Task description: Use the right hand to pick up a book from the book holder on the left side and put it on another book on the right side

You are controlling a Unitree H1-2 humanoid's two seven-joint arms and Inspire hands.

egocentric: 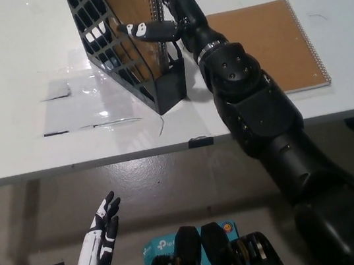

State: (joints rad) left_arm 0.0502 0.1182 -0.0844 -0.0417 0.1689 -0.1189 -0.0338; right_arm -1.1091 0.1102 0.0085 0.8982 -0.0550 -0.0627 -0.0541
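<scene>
A black lattice book holder (126, 53) stands on the white table (33, 60), leaning, with a brown spiral-bound book (130, 6) upright inside it. My black right hand (166, 14) is at the holder's open right end, one finger lying across the book's brown cover and the others behind its spiral edge. Whether it grips the book I cannot tell. A second brown spiral book (277, 41) lies flat on the table to the right. My white left hand (101, 247) rests open low at the left, below the table edge.
A clear plastic sheet (86, 106) with tape marks lies left of the holder. The table's front edge (101, 160) runs across the middle, with floor beneath. A blue box (158, 248) sits on the floor near my body.
</scene>
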